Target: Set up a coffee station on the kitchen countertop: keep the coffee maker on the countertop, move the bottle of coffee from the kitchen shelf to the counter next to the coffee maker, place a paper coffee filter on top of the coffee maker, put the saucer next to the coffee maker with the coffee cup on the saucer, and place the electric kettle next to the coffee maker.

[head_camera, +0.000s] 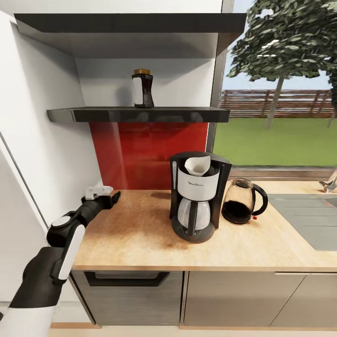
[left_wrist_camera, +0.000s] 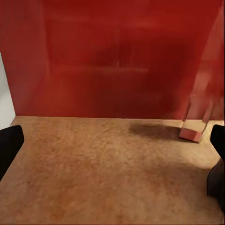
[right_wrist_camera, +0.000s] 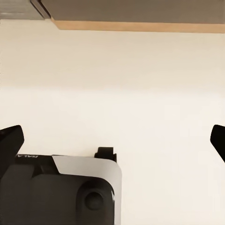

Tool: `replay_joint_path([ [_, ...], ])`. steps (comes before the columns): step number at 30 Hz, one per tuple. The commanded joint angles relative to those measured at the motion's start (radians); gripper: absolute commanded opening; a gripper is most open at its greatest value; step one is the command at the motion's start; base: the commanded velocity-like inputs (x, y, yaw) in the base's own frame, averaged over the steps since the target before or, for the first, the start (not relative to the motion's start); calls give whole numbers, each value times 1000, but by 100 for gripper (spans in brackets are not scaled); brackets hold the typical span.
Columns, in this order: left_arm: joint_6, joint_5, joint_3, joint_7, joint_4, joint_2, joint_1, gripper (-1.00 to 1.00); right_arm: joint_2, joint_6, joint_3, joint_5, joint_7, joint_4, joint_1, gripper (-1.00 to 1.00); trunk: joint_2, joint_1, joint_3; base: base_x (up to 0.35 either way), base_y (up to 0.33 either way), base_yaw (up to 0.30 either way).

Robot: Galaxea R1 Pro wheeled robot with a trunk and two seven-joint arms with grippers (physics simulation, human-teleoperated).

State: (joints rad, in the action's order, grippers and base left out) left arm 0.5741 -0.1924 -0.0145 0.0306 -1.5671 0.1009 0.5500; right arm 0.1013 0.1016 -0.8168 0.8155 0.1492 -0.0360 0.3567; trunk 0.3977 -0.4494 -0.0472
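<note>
At the centre of the head view, the coffee maker (head_camera: 197, 196) stands on the wooden table (head_camera: 140, 234), with a paper coffee filter (head_camera: 198, 164) already sitting in its open top, a white cone lodged where it would be used. Just beside the machine, toward the right of the frame, stands the electric kettle (head_camera: 243, 201), its handle turned away from the machine; that part of the station looks settled. The bottle of coffee (head_camera: 142, 89) is still upright on the kitchen shelf (head_camera: 140, 113), in the upper middle of the frame above the red backsplash (head_camera: 145, 150), so it has yet to be brought down. A sink (head_camera: 309, 220) lies at the right edge, well apart from the machine.

At the left of the frame the left arm reaches over the table's back corner, and the left gripper (head_camera: 106, 195) hovers low above the wood, near the wall and well apart from the coffee maker. In the left wrist view its fingers (left_wrist_camera: 9, 147) sit at both edges of the picture, spread wide with nothing between them, pointing at the backsplash across bare table. The likely reason for this pose is a staging point before lifting toward the shelf.

The right gripper (right_wrist_camera: 112, 140) also stands spread and empty, its fingertips (right_wrist_camera: 11, 140) at both picture edges, facing a pale floor beside the robot's own base.
</note>
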Motion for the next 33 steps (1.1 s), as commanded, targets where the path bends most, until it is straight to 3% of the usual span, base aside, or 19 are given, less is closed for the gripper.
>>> replay_joint_path([
  [1, 22, -2, -7, 0, -1, -7, 20, 100, 0, 2, -8, 7, 4, 0, 1, 100, 2, -1, -2, 0, 0, 0],
  [7, 107, -1, -22, -1, 0, -38, 122, 100, -1, 1, -8, 7, 4, 3, 1, 100, 2, -1, -2, 0, 0, 0],
  [14, 204, 4, -73, -4, 5, -86, 284, 100, 1, 2, -8, 7, 4, 1, 1, 100, 2, -1, -2, 0, 0, 0],
  [17, 254, 7, -79, -7, 5, -118, 341, 100, 4, 1, -8, 8, 4, 1, 1, 100, 2, -1, -2, 0, 0, 0],
  [21, 272, 9, -80, -15, 5, -159, 401, 100, 6, 1, -8, 8, 4, 1, 1, 100, 2, -1, -2, 0, 0, 0],
  [27, 357, 8, -80, -19, 15, -181, 530, 100, 6, 1, -7, 8, 4, 4, -1, 100, 2, -1, -2, 0, 0, 0],
  [33, 378, 8, -79, -20, 48, -206, 628, 100, 6, 1, -7, 8, 4, 4, -1, 100, 2, -1, -2, 0, 0, 0],
])
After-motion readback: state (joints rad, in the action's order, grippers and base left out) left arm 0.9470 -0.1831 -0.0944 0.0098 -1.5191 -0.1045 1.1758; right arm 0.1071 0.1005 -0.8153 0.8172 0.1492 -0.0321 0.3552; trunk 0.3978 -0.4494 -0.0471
